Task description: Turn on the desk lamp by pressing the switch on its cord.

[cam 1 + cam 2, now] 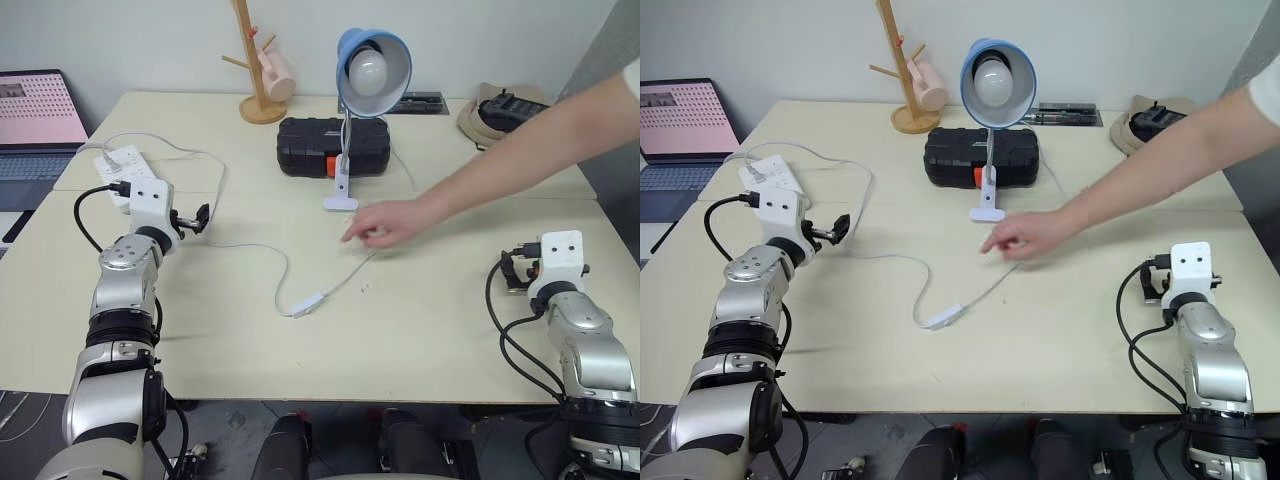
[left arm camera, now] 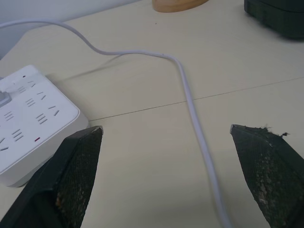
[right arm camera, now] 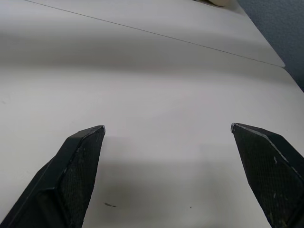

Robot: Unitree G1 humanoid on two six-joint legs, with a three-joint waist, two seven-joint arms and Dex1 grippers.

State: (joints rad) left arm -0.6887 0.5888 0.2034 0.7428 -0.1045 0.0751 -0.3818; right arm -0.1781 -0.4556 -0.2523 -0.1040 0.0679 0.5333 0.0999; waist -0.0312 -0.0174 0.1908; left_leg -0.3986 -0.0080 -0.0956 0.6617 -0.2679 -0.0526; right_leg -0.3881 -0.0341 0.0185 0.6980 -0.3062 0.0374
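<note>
Nearest the robot, the switch (image 1: 307, 304) lies flat on the table (image 1: 420, 340), and serves as the landmark; the left gripper (image 2: 166, 142) hovers to its left and a little beyond, jaws spread wide with nothing between them but tabletop and a thicker white cable (image 2: 194, 123); the right gripper (image 3: 168, 137) sits well to the switch's right, equally wide and empty. From the switch the cord (image 1: 275, 262) curls left and back; another stretch runs right toward a person's hand (image 1: 385, 222) reaching in just above the table beyond it. Farther back stands the desk lamp (image 1: 368, 70), bulb unlit, before a black case (image 1: 310, 145). The left wrist view adds a power strip (image 2: 33, 118) just beside one finger; the right wrist view gives bare table.
</note>
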